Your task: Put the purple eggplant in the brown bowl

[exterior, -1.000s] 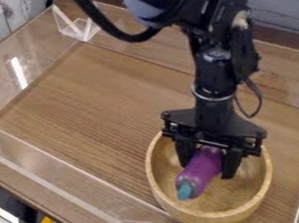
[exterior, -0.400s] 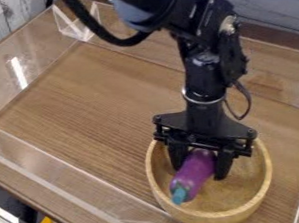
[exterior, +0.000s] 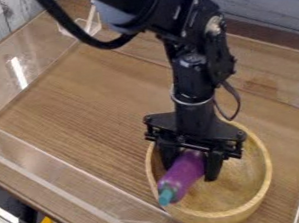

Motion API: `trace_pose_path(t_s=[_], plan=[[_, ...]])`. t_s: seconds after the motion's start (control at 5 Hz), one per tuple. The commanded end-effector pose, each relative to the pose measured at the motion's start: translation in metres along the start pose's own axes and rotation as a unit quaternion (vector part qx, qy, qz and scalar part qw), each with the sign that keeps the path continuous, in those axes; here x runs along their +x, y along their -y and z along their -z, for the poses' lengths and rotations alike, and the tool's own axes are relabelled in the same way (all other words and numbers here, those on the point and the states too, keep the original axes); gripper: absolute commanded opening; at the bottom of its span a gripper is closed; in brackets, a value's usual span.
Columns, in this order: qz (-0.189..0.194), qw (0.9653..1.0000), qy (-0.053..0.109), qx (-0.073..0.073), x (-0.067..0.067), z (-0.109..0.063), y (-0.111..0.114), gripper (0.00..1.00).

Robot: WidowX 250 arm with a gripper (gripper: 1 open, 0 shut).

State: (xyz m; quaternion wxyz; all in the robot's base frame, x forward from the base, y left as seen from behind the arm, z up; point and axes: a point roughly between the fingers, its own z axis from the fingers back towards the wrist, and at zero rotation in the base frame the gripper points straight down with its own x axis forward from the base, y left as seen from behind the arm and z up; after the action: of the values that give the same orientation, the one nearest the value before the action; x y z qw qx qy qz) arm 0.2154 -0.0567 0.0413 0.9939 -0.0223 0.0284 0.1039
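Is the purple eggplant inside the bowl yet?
Partly. The purple eggplant hangs tilted in the claw, body over the brown bowl, teal tip poking past the rim.

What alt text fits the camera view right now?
A black robot gripper, pointing down, holds a purple eggplant tilted over the inside of a brown bowl on a wooden table, the teal stem end near the bowl's left rim.

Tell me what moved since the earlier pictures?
The gripper, still shut on the purple eggplant, slid a little to the left in the picture inside the brown bowl. The eggplant's teal stem end now reaches over the bowl's left rim. Nothing was let go. The bowl and wooden table stayed where they were.
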Motion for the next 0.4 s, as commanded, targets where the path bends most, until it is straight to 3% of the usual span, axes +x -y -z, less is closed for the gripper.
trace_pose_path(t_s=[0.0,0.2], plan=[[-0.008,0.9997,0.021,-0.011,0.003,-0.0034,-0.0047,0.0],[-0.015,0.9995,0.024,-0.015,0.005,-0.0095,-0.011,0.0]])
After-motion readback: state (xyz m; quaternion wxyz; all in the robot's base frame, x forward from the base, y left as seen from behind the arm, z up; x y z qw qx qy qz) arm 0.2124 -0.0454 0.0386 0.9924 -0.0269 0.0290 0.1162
